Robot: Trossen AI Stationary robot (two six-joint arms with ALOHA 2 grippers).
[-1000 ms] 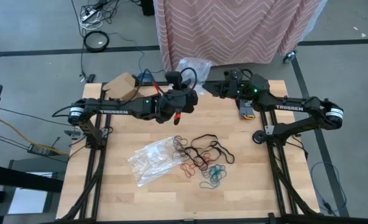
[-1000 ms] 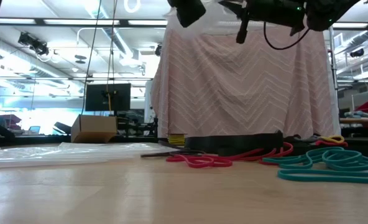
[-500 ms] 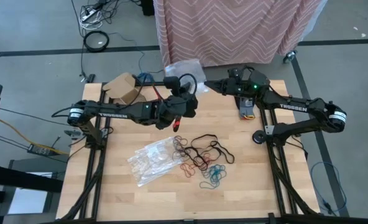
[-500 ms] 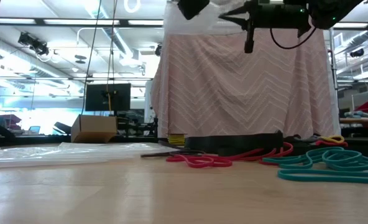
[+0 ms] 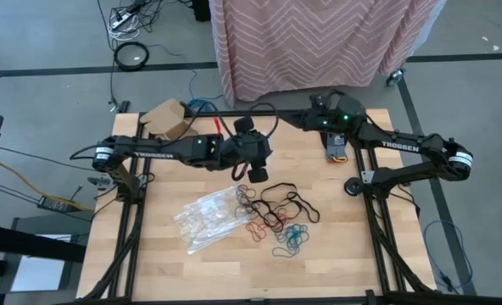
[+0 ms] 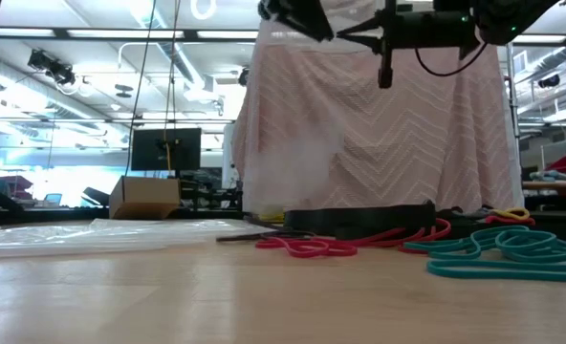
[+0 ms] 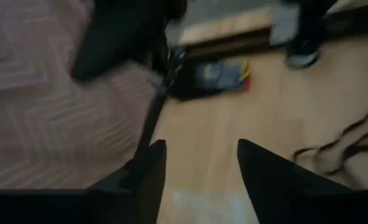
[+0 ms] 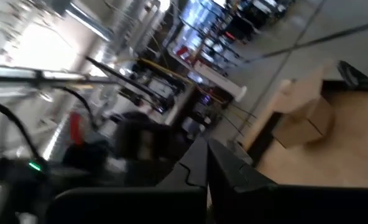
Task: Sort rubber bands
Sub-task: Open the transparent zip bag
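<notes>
Rubber bands [image 5: 276,216] lie loose mid-worktop in a tangle of black, brown, red and teal, none of them touched. Your left hand [image 5: 257,172] hangs above the worktop [image 5: 344,246] just behind the pile, its fingers [image 7: 268,177] spread wide with nothing between them. Your right hand [image 5: 292,119] sits raised at the rear edge, clenched on nothing.

A second ago a clear bag hung between the two hands at the back edge; it has gone from there, the left hand has swung down toward the pile and let go, and in the low view a pale blur shows before the pink cloth [image 6: 379,143].

A crinkly clear bag [image 5: 204,219] touches the pile's left side; a cardboard box [image 5: 166,117] stands at the rear left corner.
</notes>
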